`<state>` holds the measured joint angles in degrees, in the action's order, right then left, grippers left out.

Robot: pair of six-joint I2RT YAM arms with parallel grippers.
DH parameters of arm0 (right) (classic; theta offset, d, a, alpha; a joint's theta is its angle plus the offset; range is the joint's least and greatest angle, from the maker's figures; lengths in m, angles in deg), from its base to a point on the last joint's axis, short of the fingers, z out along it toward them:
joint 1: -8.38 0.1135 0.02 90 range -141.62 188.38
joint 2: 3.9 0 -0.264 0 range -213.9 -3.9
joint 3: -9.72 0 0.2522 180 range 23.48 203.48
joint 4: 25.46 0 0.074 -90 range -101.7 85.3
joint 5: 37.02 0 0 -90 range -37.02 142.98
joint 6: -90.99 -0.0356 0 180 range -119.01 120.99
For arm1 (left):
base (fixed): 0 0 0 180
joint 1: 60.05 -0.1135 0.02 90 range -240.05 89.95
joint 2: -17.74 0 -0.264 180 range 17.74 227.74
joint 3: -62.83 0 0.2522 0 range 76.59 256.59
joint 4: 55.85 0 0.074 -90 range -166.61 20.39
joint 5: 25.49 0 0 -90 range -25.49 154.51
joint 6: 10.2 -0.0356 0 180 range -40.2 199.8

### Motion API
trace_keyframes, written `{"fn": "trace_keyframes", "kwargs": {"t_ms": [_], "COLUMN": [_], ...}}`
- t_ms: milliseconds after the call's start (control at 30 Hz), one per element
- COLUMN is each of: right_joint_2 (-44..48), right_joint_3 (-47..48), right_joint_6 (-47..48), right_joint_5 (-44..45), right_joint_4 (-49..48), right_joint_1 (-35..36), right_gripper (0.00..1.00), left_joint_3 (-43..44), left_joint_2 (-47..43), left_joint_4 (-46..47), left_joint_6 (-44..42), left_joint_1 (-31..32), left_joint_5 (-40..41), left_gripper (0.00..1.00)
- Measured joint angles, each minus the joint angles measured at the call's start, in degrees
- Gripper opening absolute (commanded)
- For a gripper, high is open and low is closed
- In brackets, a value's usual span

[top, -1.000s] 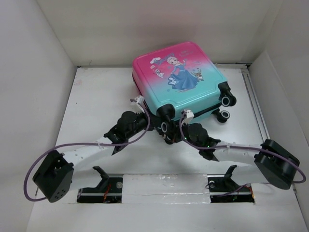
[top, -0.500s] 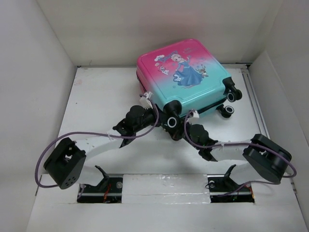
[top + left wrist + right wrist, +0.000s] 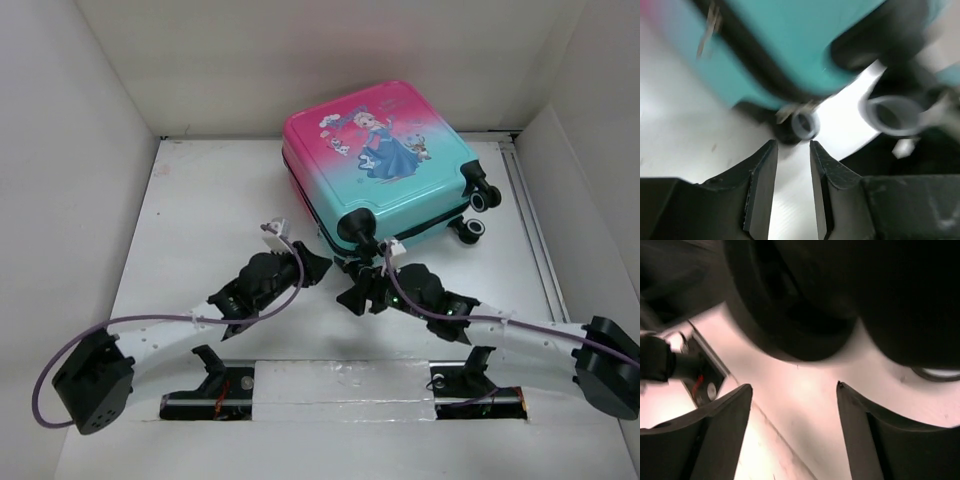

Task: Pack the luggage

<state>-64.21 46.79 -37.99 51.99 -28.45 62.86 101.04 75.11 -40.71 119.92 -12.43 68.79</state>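
The luggage (image 3: 385, 160) lies flat and closed at the back of the table, pink fading to teal with a princess print on top. In the left wrist view its teal shell (image 3: 805, 45) fills the top, and a black-and-white wheel (image 3: 805, 125) sits just past my fingertips. My left gripper (image 3: 316, 265) (image 3: 792, 145) is close to the near corner wheel (image 3: 362, 232), open by a narrow gap with nothing in it. My right gripper (image 3: 347, 287) (image 3: 794, 386) is just right of it, short of the luggage, open wide over bare table and holding nothing.
White walls close in the table on the left, back and right. Two more wheels (image 3: 478, 212) stick out at the luggage's right corner. The arm mounts sit on a rail (image 3: 340, 385) at the near edge. A dark blurred shape (image 3: 805, 300) looms above the right fingers.
The luggage slid a little back and right, then stayed put. Both arms drew back from its near edge. Both grippers went from shut to open, the right one far wider.
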Motion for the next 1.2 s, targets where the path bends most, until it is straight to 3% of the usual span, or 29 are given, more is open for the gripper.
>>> {"fn": "trace_keyframes", "kwargs": {"t_ms": [133,300,433,600,733,1000,1200], "right_joint_2": [3.2,9.1,14.1,14.2,9.3,-1.3,-4.1], "right_joint_3": [4.7,14.7,22.4,28.0,28.5,28.5,28.5], "right_joint_6": [3.5,7.0,8.7,10.1,11.3,14.3,15.7], "right_joint_5": [-2.1,-1.9,4.2,14.9,19.0,17.5,13.2], "right_joint_4": [12.9,25.4,31.8,36.5,37.8,37.0,34.3], "right_joint_1": [1.6,3.8,3.7,3.7,1.8,-4.6,-8.0], "right_gripper": [0.78,0.83,0.92,1.00,1.00,1.00,0.84], "left_joint_3": [-5.4,-7.8,-5.2,-0.9,1.3,5.4,5.6], "left_joint_2": [5.9,10.7,14.3,19.2,22.4,27.4,29.4], "left_joint_4": [2.0,6.2,10.2,14.3,15.5,16.1,18.3], "left_joint_6": [-0.8,-2.2,-3.8,-5.9,-7.3,-10.2,-11.1], "left_joint_1": [2.1,3.3,5.0,5.6,5.7,5.6,5.6], "left_joint_5": [0.4,0.1,-0.3,-0.7,-0.2,2.1,4.0], "left_gripper": [0.29,0.46,0.55,0.56,0.57,0.57,0.54]}}
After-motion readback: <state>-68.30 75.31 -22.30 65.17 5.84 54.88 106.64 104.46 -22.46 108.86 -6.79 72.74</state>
